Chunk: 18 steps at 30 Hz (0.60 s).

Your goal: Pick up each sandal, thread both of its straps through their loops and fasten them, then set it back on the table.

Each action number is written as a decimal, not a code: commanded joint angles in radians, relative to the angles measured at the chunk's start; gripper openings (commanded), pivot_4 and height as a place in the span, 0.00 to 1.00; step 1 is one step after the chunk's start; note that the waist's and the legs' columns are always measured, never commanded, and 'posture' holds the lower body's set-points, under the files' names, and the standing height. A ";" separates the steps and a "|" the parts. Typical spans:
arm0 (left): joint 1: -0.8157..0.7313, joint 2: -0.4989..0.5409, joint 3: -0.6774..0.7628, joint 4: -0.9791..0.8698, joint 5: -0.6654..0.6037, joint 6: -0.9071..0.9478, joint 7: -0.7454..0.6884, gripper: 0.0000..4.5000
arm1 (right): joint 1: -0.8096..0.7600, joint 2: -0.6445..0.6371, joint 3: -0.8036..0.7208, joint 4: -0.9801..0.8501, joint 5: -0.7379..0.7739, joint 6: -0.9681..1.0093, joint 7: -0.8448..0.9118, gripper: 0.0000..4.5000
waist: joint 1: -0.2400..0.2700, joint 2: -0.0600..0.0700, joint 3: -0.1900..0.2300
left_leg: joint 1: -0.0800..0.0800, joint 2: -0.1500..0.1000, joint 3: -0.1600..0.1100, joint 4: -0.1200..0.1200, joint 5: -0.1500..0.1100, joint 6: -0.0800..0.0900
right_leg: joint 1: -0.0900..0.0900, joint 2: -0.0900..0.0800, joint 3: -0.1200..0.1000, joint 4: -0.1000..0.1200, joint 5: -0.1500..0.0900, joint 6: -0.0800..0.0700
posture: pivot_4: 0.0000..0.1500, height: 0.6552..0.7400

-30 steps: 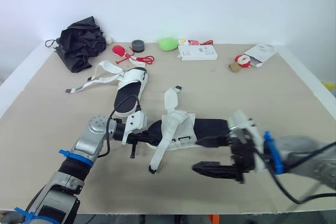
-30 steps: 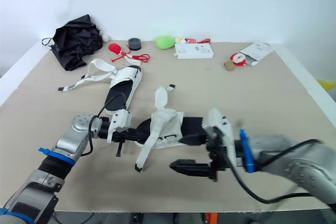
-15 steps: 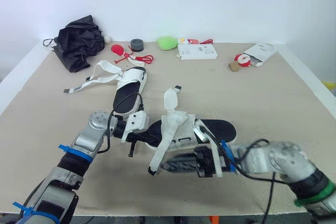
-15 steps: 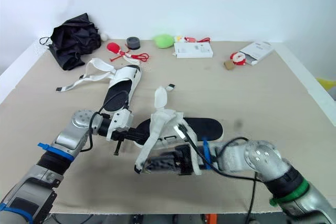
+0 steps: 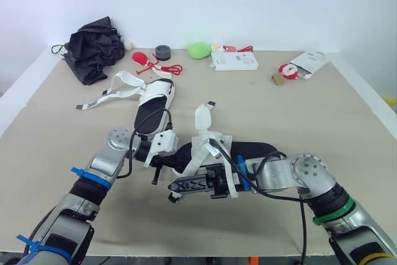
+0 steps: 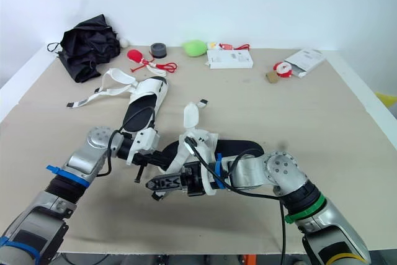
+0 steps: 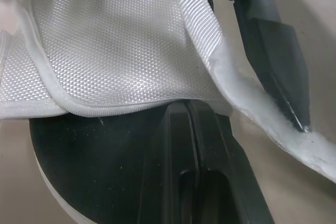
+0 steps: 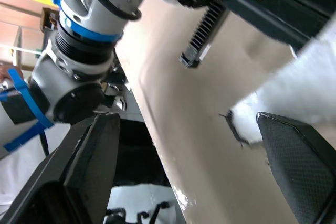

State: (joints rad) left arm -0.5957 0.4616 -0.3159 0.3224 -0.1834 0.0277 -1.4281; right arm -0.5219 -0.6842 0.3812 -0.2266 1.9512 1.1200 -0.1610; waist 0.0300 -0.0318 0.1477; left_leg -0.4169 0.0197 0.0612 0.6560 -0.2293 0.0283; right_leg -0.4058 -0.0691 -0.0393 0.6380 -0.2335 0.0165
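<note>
The near sandal (image 5: 248, 151), black-soled with white straps, lies in front of me. Its long strap (image 5: 197, 164) hangs loose toward the table's front. My left gripper (image 5: 166, 164) is shut, both fingers together over the black insole. My right gripper (image 5: 177, 186) is open at the strap's free end (image 8: 286, 111), which sits between its spread fingers (image 8: 89, 171). The second sandal (image 5: 154, 105) rests farther back with its straps (image 5: 118, 91) spread open to the left.
Along the back edge are a black bag (image 5: 93, 44), a red item (image 5: 144, 60), a grey tape roll (image 5: 163, 52), a green object (image 5: 198, 49), a white box (image 5: 234, 61) and a white packet (image 5: 308, 62).
My right gripper has swung from the front right of the table leftward, along the near sandal, to the loose strap's end. The left gripper has stayed shut.
</note>
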 commanded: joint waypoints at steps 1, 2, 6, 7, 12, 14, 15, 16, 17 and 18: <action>0.040 -0.005 -0.087 0.053 0.067 0.017 -0.024 0.00 | 0.048 -0.060 -0.078 -0.081 0.021 0.021 0.064 0.99 | 0.001 0.000 0.000 | 0.000 0.000 0.000 0.000 0.000 0.000 | 0.000 0.000 0.000 -0.001 0.001 0.001 | 1.00 1.00; 0.041 -0.008 -0.087 0.056 0.068 0.015 -0.023 0.00 | 0.076 -0.085 -0.090 -0.100 0.021 0.023 0.077 0.99 | 0.002 0.000 0.000 | -0.001 0.000 0.000 0.000 0.000 0.001 | 0.000 0.000 0.000 -0.002 0.001 0.001 | 1.00 1.00; 0.045 -0.016 -0.085 0.060 0.067 0.013 -0.022 0.00 | 0.142 -0.134 -0.092 -0.139 0.021 0.007 0.068 0.99 | 0.002 0.001 -0.001 | -0.002 0.000 0.000 0.001 -0.001 0.002 | 0.001 0.000 0.000 -0.005 0.002 0.003 | 1.00 1.00; 0.045 -0.017 -0.085 0.062 0.067 0.011 -0.022 0.00 | 0.138 -0.126 -0.080 -0.128 0.021 0.000 0.051 0.99 | 0.002 0.001 -0.001 | -0.002 0.000 0.000 0.001 -0.001 0.002 | 0.001 0.000 0.000 -0.005 0.002 0.003 | 1.00 1.00; 0.043 -0.021 -0.087 0.063 0.066 0.011 -0.021 0.00 | 0.105 -0.079 -0.053 -0.083 0.021 -0.011 0.007 0.99 | 0.002 0.001 -0.001 | -0.002 0.000 0.000 0.003 -0.001 0.003 | 0.001 0.000 0.000 -0.006 0.004 0.005 | 1.00 1.00; 0.036 -0.022 -0.085 0.064 0.065 0.013 -0.024 0.00 | 0.047 -0.009 -0.030 -0.021 0.021 -0.022 -0.026 0.99 | -0.002 0.001 -0.001 | -0.003 0.000 0.001 0.003 -0.001 0.003 | 0.001 0.000 0.000 -0.007 0.004 0.005 | 1.00 1.00; 0.034 -0.021 -0.085 0.066 0.065 0.013 -0.025 0.00 | 0.029 0.015 -0.026 -0.002 0.021 -0.023 -0.036 0.99 | -0.001 0.002 -0.001 | -0.003 0.000 0.001 0.004 -0.001 0.003 | 0.001 0.000 0.001 -0.007 0.005 0.005 | 1.00 1.00; 0.033 -0.021 -0.084 0.066 0.065 0.012 -0.026 0.00 | 0.021 0.027 -0.027 0.007 0.021 -0.019 -0.042 0.99 | 0.001 0.002 -0.001 | -0.003 0.000 0.001 0.004 -0.001 0.003 | 0.001 0.001 0.001 -0.007 0.005 0.005 | 1.00 1.00; 0.029 -0.020 -0.082 0.069 0.066 0.013 -0.027 0.00 | 0.005 0.051 -0.022 0.017 0.021 -0.013 -0.047 0.99 | 0.003 0.002 -0.002 | -0.004 0.000 0.000 0.004 -0.001 0.003 | 0.000 0.001 0.000 -0.006 0.005 0.005 | 1.00 1.00; 0.024 -0.019 -0.081 0.071 0.066 0.014 -0.027 0.00 | -0.007 0.069 -0.018 0.026 0.021 -0.009 -0.052 0.99 | 0.003 0.002 -0.002 | -0.005 0.000 -0.001 0.004 -0.001 0.003 | 0.000 0.001 0.000 -0.006 0.005 0.005 | 1.00 1.00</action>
State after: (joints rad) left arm -0.6041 0.4417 -0.3149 0.3458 -0.1824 0.0189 -1.4297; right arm -0.5114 -0.6308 0.3645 -0.2049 1.9516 1.1077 -0.2037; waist 0.0331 -0.0300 0.1461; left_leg -0.4223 0.0198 0.0606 0.6606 -0.2301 0.0319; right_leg -0.4055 -0.0685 -0.0396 0.6310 -0.2281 0.0215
